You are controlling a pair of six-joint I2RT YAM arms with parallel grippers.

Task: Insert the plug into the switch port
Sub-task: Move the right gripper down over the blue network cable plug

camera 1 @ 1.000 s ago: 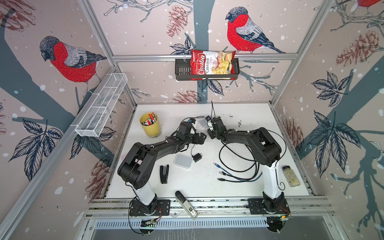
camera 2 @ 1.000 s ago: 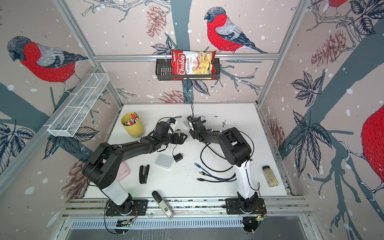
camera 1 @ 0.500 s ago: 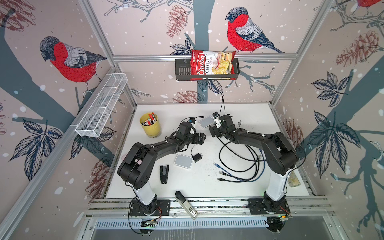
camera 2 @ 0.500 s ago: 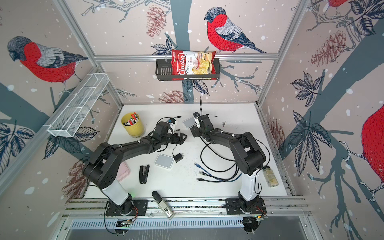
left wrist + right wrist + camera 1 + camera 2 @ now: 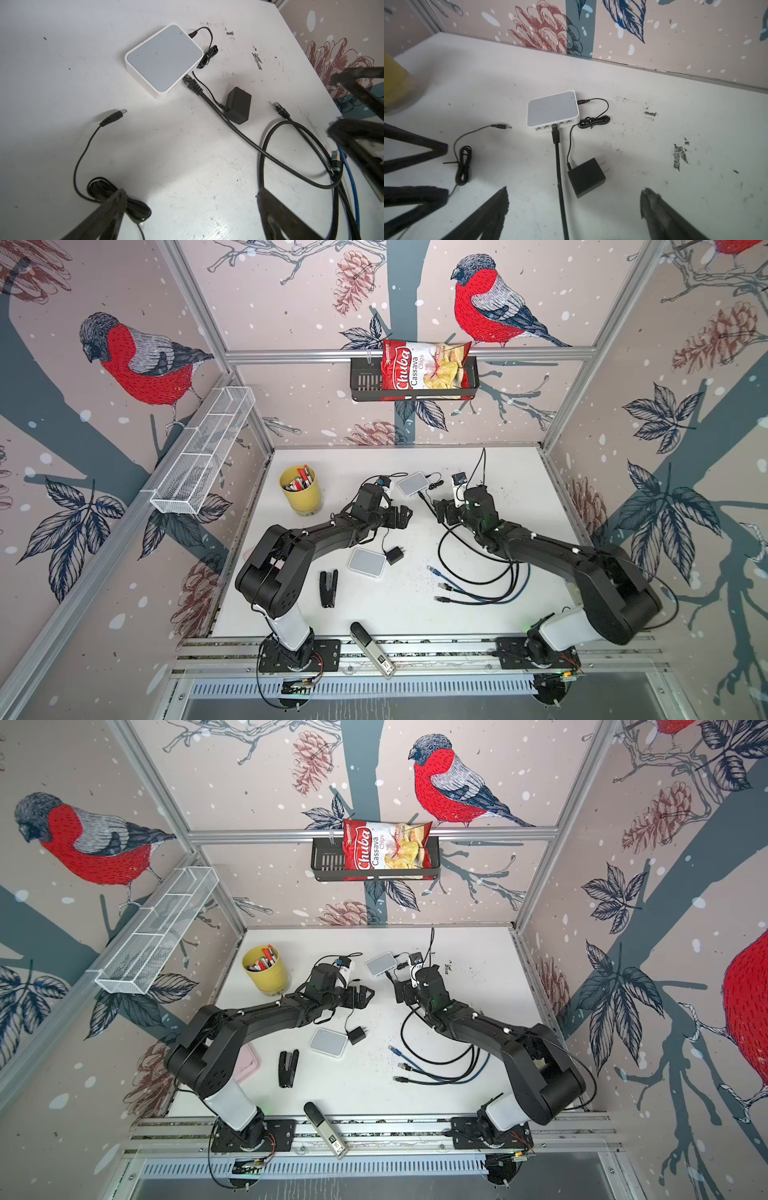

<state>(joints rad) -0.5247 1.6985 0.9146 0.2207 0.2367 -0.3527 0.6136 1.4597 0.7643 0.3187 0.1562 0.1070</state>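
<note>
We mark the black plug (image 5: pixel 555 130) as sitting in the white switch (image 5: pixel 553 110), in the middle port of the row on its front edge (the right wrist view is clearest). Its black cable (image 5: pixel 559 176) runs toward the front of the table. The left wrist view agrees: plug (image 5: pixel 190 81) nose-in against the switch (image 5: pixel 164 57). In both top views the switch (image 5: pixel 412 483) (image 5: pixel 381 964) lies toward the back of the table, between the two grippers and a bit beyond them.

The right gripper (image 5: pixel 574 194) has its fingers spread wide with nothing pinched; the cable passes between them, clear of both. In a top view the right gripper (image 5: pixel 442 510) sits near the switch, apart from it. The left gripper (image 5: pixel 191 194) is spread wide too, and empty. One finger (image 5: pixel 99 218) overlaps a bundled thin cord (image 5: pixel 97 187); we cannot tell if they touch.

The power adapter (image 5: pixel 586 177) lies beside the cable, its lead plugged into the switch's side. A loose barrel connector (image 5: pixel 501 126) lies near the switch, not touching. A second switch (image 5: pixel 368 562), yellow cup (image 5: pixel 301 493) and stapler (image 5: pixel 328 588) sit further left.
</note>
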